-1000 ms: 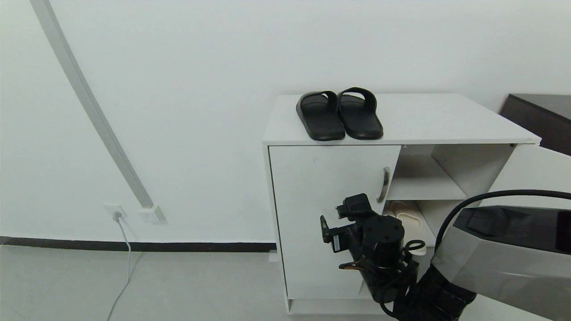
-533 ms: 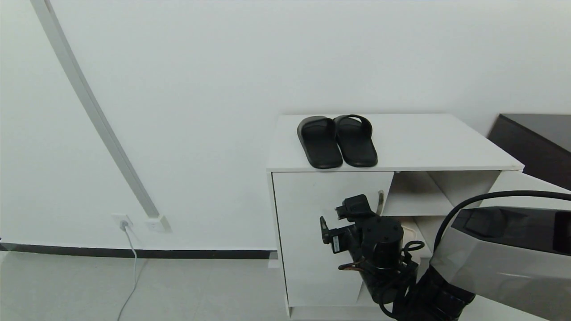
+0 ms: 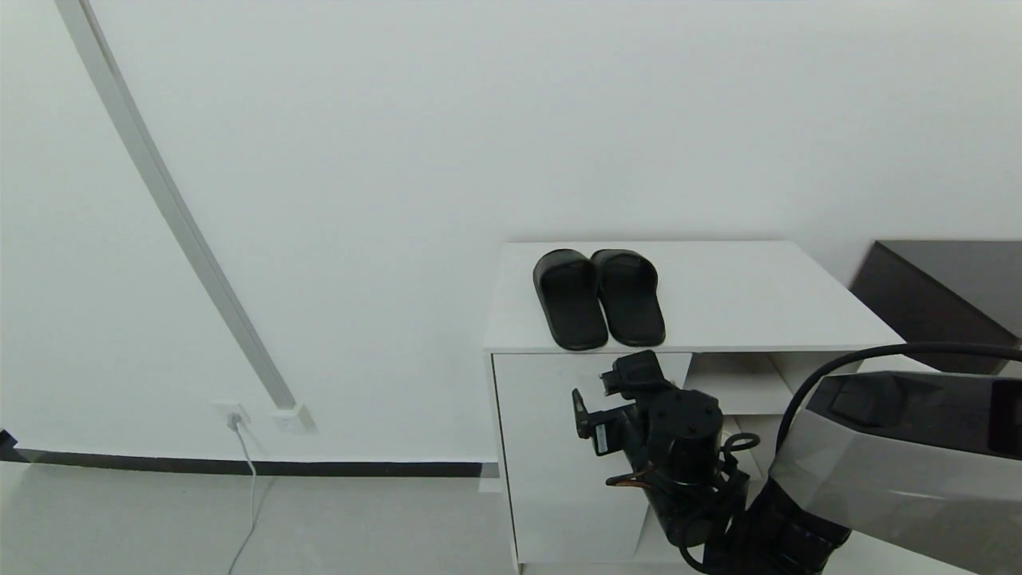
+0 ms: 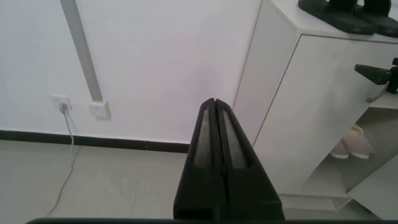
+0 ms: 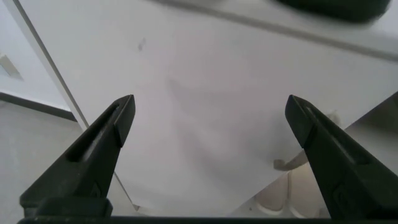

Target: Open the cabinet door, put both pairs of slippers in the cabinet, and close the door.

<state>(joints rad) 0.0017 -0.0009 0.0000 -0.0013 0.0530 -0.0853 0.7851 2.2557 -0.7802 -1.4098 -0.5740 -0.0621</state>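
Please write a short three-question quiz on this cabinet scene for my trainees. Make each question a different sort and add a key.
1. True or false: the black slippers lie on top of the cabinet.
2. Choose one: the left claw is A) open, B) shut and empty, C) shut on a slipper.
3. Fill in: the pale slippers rest on a shelf ___ the cabinet.

Key: 1 true; 2 B; 3 inside.
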